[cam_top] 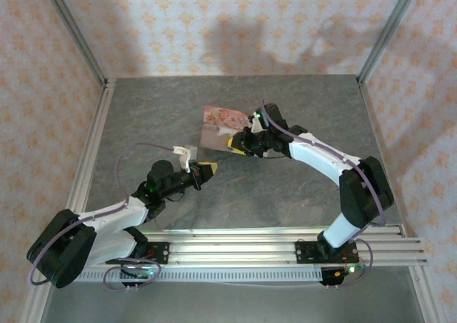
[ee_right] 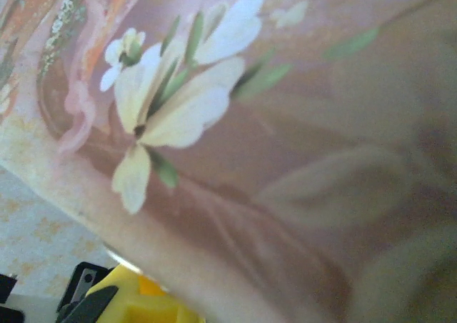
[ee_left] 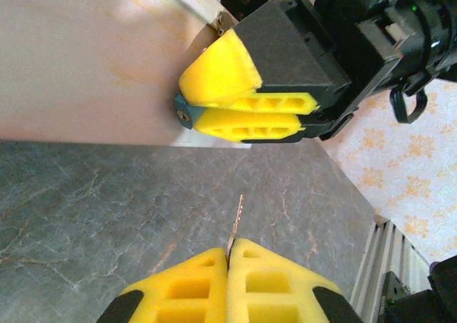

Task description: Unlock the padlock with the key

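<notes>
Your padlock [ee_left: 183, 113] is pinched at the tips of the right gripper's [ee_left: 198, 108] nearly closed fingers, against the pink tin [cam_top: 218, 116] near the table's [cam_top: 300, 108] middle. The key [ee_left: 238, 216] juts from your fully clamped left gripper [ee_left: 228, 257], pointing at the padlock but apart from it.

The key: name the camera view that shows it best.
Left wrist view: the key shows close up as a thin blade pinched upright in the left gripper. From the top external view it is too small to make out; the right wrist camera faces the pink floral tin.
</notes>
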{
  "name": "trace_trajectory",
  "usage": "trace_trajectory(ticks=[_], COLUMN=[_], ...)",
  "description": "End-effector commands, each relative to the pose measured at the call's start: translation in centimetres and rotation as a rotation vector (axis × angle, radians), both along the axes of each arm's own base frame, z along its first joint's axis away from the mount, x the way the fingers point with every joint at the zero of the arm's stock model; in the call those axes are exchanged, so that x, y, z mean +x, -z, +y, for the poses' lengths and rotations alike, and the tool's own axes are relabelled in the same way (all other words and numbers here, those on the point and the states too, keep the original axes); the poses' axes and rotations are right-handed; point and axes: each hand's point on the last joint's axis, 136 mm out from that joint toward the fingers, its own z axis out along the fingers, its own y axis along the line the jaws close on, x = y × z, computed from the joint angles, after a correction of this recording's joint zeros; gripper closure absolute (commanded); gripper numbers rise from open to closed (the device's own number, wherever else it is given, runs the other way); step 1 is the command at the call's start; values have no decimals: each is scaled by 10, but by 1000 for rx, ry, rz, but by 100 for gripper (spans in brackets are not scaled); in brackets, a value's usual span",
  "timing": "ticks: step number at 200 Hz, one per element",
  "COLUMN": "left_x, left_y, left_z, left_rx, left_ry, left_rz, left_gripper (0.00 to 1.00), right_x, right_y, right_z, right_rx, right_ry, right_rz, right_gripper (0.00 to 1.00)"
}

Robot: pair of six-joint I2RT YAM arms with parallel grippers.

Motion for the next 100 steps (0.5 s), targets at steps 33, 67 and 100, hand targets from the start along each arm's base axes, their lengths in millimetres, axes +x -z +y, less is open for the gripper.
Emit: trace_trajectory(ticks=[33,67,100], left_x=[17,28,38], left_y=[-20,-24,-27], left_z=[-11,-15,-14], left_rx=[-62,-82,-89], left_ry=[64,76,74], left_rz=[-59,-57,-69], left_gripper=[100,100,100], right_x=[2,3,4], right_y=[-45,-49,-49], right_z=[14,13,12], right_rx=[120,140,146], right_ry=[-70,-66,-73], right_rz=[-35,-19,-12], right_gripper=[100,100,100])
